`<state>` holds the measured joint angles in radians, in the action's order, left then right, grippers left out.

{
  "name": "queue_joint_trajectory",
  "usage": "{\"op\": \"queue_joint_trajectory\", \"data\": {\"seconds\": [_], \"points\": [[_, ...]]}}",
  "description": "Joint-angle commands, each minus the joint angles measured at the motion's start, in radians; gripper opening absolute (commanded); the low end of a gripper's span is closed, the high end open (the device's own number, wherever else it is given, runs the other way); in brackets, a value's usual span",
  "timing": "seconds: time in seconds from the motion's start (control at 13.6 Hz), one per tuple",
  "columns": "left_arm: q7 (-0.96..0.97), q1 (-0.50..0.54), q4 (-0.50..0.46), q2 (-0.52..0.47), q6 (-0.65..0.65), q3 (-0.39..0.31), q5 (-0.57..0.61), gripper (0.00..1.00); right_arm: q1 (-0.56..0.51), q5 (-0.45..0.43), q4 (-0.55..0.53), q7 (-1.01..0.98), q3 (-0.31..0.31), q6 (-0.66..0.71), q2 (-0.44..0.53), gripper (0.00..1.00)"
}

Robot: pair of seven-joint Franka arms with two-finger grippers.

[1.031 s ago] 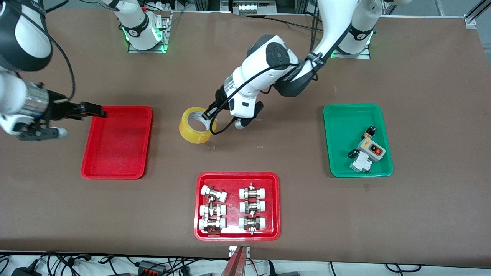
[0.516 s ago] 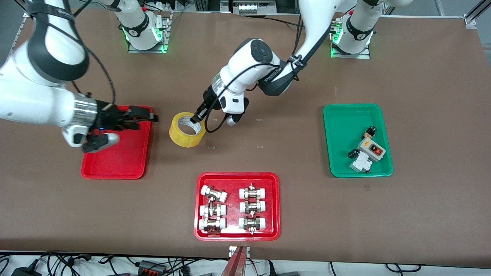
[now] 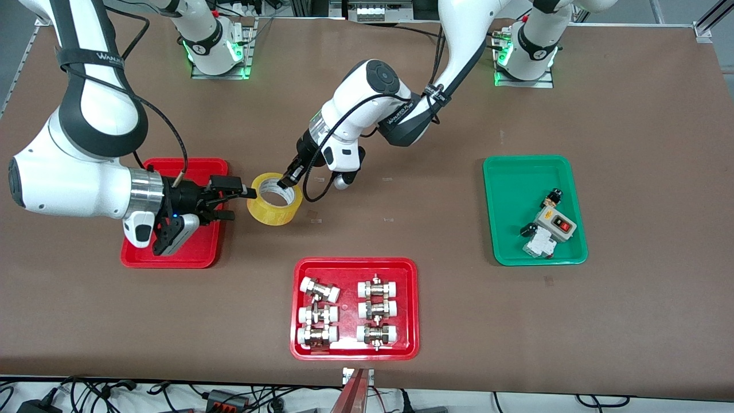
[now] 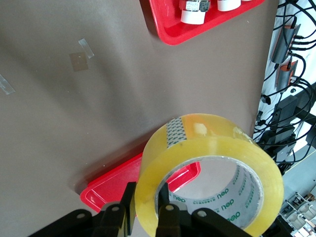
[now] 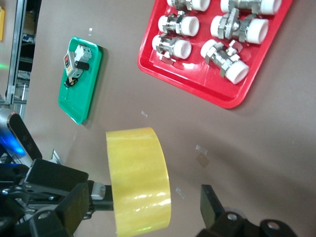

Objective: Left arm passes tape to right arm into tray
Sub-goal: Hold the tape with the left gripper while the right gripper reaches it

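Table [image 3: 631, 321]: brown, carrying three trays and both arm bases.
Right arm [image 3: 74, 178]: reaching in from its end of the table, its wrist hanging over the plain red tray.
Left arm [image 3: 373, 103]: stretching out from its base toward the middle of the table.
Plain red tray [image 3: 189, 261]: lying toward the right arm's end, with nothing showing on its visible floor.
Green tray [image 3: 510, 189]: sitting toward the left arm's end, holding a grey switch box [image 3: 555, 222].
Red tray of fittings [image 3: 350, 269]: lying nearest the front camera, holding six white-capped metal fittings [image 3: 319, 290].
Tape [image 3: 274, 198]: yellow roll, hanging just beside the plain red tray's edge, between the two pincers.
Right pincer [image 3: 239, 202]: standing wide open, its fingers reaching either side of the tape roll without gripping it.
Left pincer [image 3: 285, 179]: pinching the tape's wall, one finger inside the core and one outside.
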<state>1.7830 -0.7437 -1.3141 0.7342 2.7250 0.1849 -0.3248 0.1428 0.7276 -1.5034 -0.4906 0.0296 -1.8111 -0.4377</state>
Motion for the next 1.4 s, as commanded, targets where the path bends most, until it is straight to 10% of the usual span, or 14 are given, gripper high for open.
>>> {"op": "queue_joint_trajectory", "data": {"seconds": [0.0,1.1,1.33], "points": [[0.027,-0.013,0.042,0.017,0.004,-0.012,0.007,0.03,-0.005,0.051,0.029,-0.077,0.003,0.012,-0.026,1.00],[0.036,-0.013,0.042,0.019,0.005,-0.012,0.009,0.07,0.003,0.125,0.029,-0.144,0.016,0.015,-0.075,1.00],[0.036,-0.013,0.042,0.021,0.005,-0.012,0.007,0.07,0.003,0.124,0.029,-0.144,0.018,0.019,-0.075,0.72]]}}
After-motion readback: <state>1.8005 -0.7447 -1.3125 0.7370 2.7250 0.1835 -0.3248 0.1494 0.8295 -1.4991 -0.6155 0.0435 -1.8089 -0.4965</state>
